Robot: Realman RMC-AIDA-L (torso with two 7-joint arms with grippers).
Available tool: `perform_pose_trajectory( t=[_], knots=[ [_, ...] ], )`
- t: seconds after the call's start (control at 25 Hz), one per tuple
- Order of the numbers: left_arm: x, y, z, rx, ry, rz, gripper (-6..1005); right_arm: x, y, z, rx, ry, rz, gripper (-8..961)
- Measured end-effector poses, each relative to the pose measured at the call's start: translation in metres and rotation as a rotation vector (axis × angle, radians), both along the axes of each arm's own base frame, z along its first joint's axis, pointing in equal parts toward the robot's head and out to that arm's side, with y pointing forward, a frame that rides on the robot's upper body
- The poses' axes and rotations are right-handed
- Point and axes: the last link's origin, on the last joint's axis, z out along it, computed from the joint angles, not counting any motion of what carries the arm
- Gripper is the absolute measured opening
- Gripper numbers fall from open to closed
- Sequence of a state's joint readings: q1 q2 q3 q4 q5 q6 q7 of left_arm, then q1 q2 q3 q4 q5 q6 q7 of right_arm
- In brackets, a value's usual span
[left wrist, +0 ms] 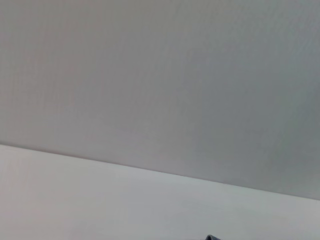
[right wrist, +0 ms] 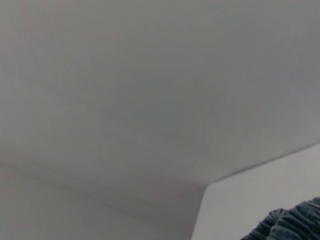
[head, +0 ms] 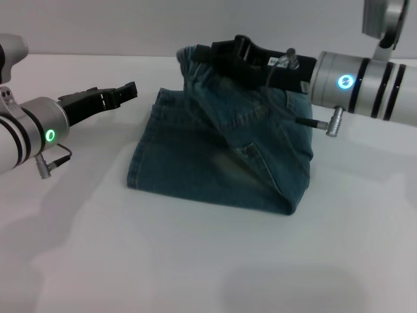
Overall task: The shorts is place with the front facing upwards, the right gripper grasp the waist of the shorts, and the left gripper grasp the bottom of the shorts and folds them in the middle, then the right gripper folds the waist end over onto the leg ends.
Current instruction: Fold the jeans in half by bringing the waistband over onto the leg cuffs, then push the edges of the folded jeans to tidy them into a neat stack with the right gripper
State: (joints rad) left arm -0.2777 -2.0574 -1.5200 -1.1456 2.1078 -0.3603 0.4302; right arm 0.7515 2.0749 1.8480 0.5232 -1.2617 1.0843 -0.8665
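Head view: blue denim shorts (head: 221,153) lying folded on a white surface (head: 195,261), lower layer flat, upper layer pulled up into a slanting tent. Gathered elastic waistband (head: 195,60) raised at the far top of the shorts, clamped by the right end effector (head: 228,55), a black claw on a silver wrist with a blue-white ring, reaching in from the right of the shorts. Claw closed on the waistband, denim hanging from it down to a fold at the near right corner. Near edge of the flat layer resting on the surface; whether that edge is the leg ends, hard to tell. To the left of the shorts, the left end effector (head: 120,91), black prongs on a silver wrist with a green ring, pointing toward the shorts, clear of the cloth, holding nothing; prongs appear close together, but open or closed not certain.

Left wrist view: only pale wall and the white surface (left wrist: 100,200), plus a tiny dark sliver at the frame edge, too small to identify. No shorts seen.

Right wrist view: mostly plain wall, with a corner of ruffled denim waistband (right wrist: 295,222) at the frame edge; claw not visible here.
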Motion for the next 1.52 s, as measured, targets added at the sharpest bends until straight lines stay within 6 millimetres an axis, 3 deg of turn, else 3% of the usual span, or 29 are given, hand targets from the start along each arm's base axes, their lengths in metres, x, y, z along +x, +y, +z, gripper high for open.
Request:
perform_pose_trajectory(
  t=[0.36, 0.76, 0.88, 1.0, 1.2, 1.28, 1.52],
  knots=[
    [-0.003, 0.002, 0.001, 0.022, 0.016, -0.002, 845, -0.002, 0.002, -0.011, -0.021, -0.044, -0.018, 201],
    [-0.001, 0.006, -0.001, 0.022, 0.037, -0.017, 845, -0.017, 0.008, -0.022, -0.020, -0.114, 0.016, 217],
    [-0.001, 0.005, -0.001, 0.021, 0.046, -0.025, 845, -0.012, 0.011, -0.020, 0.013, -0.134, 0.014, 344],
    [-0.002, 0.003, 0.002, 0.036, 0.067, -0.039, 844, -0.002, 0.014, -0.015, 0.105, -0.191, 0.052, 465],
    [0.003, -0.001, 0.008, 0.205, 0.116, -0.092, 844, 0.047, 0.026, 0.007, 0.411, -0.428, 0.020, 651],
    [0.011, -0.002, 0.008, 0.284, 0.158, -0.145, 844, 0.071, 0.032, 0.031, 0.614, -0.588, -0.048, 651],
    [0.023, -0.008, 0.006, 0.410, 0.218, -0.232, 844, 0.079, 0.033, 0.062, 0.846, -0.880, -0.147, 652]
  ],
)
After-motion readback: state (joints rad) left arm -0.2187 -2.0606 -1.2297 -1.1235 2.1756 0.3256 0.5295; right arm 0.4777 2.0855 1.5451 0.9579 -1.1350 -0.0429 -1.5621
